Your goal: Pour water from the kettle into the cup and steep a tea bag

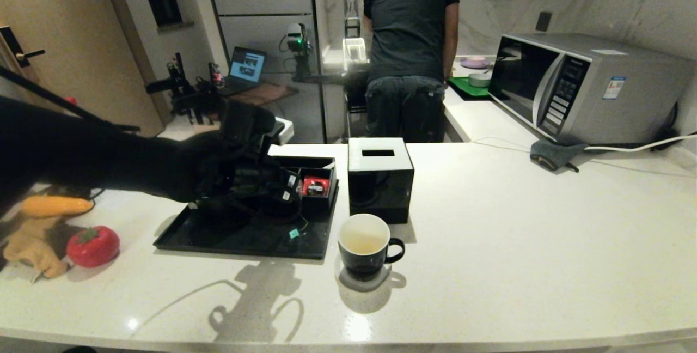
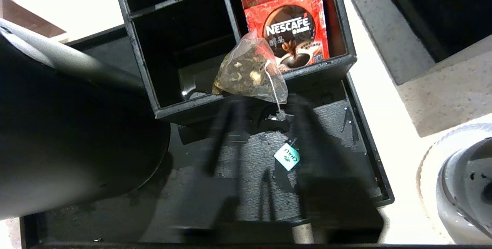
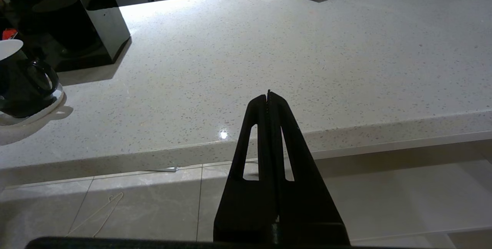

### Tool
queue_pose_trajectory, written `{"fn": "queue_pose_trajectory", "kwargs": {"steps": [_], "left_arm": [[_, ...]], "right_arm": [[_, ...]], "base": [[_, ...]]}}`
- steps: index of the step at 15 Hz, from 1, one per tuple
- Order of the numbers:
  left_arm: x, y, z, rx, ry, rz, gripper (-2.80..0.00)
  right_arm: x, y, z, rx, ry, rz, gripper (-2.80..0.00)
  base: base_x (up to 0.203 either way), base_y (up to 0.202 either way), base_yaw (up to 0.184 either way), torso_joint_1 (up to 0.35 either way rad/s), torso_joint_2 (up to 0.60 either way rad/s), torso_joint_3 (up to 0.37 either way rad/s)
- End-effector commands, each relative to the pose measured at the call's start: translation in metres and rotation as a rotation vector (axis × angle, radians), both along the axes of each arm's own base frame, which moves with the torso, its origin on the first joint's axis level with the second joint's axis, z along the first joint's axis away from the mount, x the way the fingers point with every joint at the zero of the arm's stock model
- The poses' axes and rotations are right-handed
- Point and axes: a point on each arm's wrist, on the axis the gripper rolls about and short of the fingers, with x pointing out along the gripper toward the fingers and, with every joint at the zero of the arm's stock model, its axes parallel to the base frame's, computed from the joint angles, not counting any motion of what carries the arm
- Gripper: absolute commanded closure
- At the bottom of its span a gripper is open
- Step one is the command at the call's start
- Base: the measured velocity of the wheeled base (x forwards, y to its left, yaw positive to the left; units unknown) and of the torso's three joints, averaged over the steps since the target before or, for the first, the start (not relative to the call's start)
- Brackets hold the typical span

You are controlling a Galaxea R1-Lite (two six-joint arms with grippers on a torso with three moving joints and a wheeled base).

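Left end effector [image 2: 261, 126] hangs over the black tray [image 2: 361, 133], fingers spread apart and holding nothing. In the left wrist view the two dark fingers [image 2: 223, 137] run up from the lower centre of the frame toward the compartment box [image 2: 246, 105].

The tea bag [image 2: 250, 72] sits just beyond the fingertips, draped on the box's front wall and leaning across into the compartment with the red packet [image 2: 294, 26]. Its string drops down between the fingers to the teal tag [image 2: 287, 157], which lies flat on the tray at centre frame. So the pouch lies dead ahead of the open end effector, with the string's long axis roughly in line with the fingers. Judgement: a short push forward and a close should catch the pouch or the string top.

The kettle [image 2: 69, 133] fills the left of that frame, standing on the tray close beside the fingers. The cup [image 1: 364, 244] stands on the surface off the tray's right edge, lower centre of the head view, already holding pale water [image 1: 362, 243]. The bag will need carrying rightward to it.

Right end effector [image 3: 268, 99] is parked off the surface's front edge, fingers pressed together, empty. The left arm is clearly nearer the bag.
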Motion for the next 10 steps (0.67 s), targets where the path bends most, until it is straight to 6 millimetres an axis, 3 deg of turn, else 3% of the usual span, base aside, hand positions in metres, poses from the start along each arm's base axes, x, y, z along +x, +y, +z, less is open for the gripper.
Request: {"fn": "queue_pose_trajectory", "kwargs": {"steps": [1, 10], "left_arm": [[0.003, -0.001, -0.004, 0.005, 0.006, 0.000, -2.80], [0.021, -0.009, -0.015, 0.006, 0.011, -0.002, -2.80]], "right_arm": [[0.000, 0.000, 0.000, 0.001, 0.001, 0.000, 0.00], [0.000, 0.000, 0.000, 0.001, 0.001, -0.001, 0.00]], "base": [[0.000, 0.000, 0.000, 0.000, 0.00, 0.000], [0.000, 0.000, 0.000, 0.000, 0.00, 0.000]]}}
